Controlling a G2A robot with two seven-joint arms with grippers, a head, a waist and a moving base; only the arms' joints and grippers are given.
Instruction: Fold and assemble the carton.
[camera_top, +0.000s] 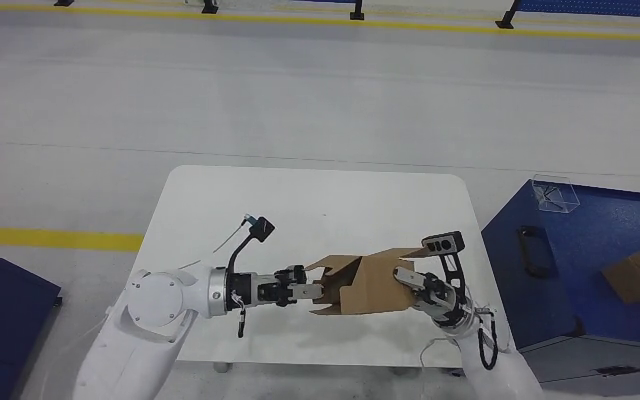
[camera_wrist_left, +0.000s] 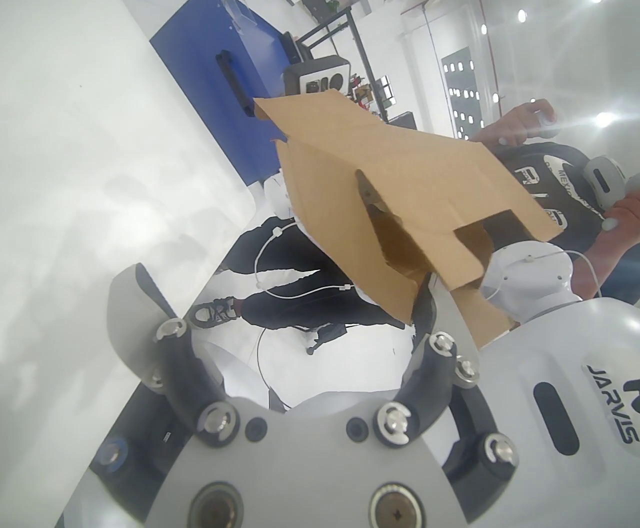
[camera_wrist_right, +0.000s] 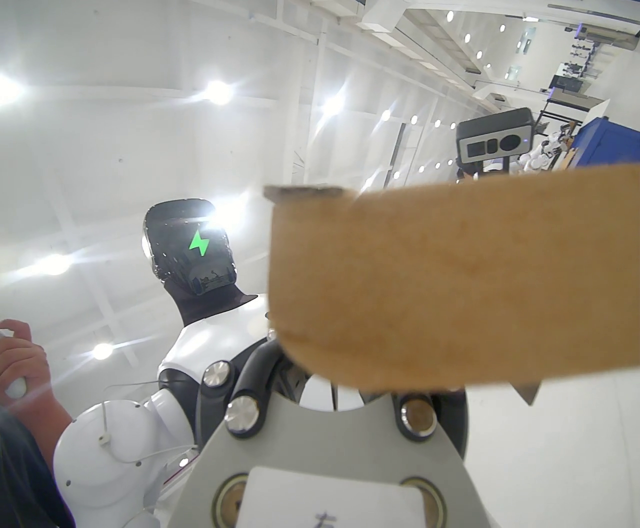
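Observation:
A brown carton (camera_top: 362, 285), partly unfolded with its flaps loose, hangs tilted over the front right part of the white table (camera_top: 300, 200). My right gripper (camera_top: 408, 280) is at the carton's right end, shut on a panel. That panel (camera_wrist_right: 450, 280) lies across the right wrist view and hides the fingertips. My left gripper (camera_top: 312, 292) is at the carton's open left end with its fingers spread wide. In the left wrist view one fingertip (camera_wrist_left: 442, 305) sits against the edge of the carton (camera_wrist_left: 400, 190), while the other fingertip (camera_wrist_left: 145, 290) stands free beside the table.
A large blue bin (camera_top: 560, 260) stands just right of the table, with a small clear box (camera_top: 555, 193) on it. Another blue object (camera_top: 20, 300) sits at the lower left. The table's back and left parts are bare.

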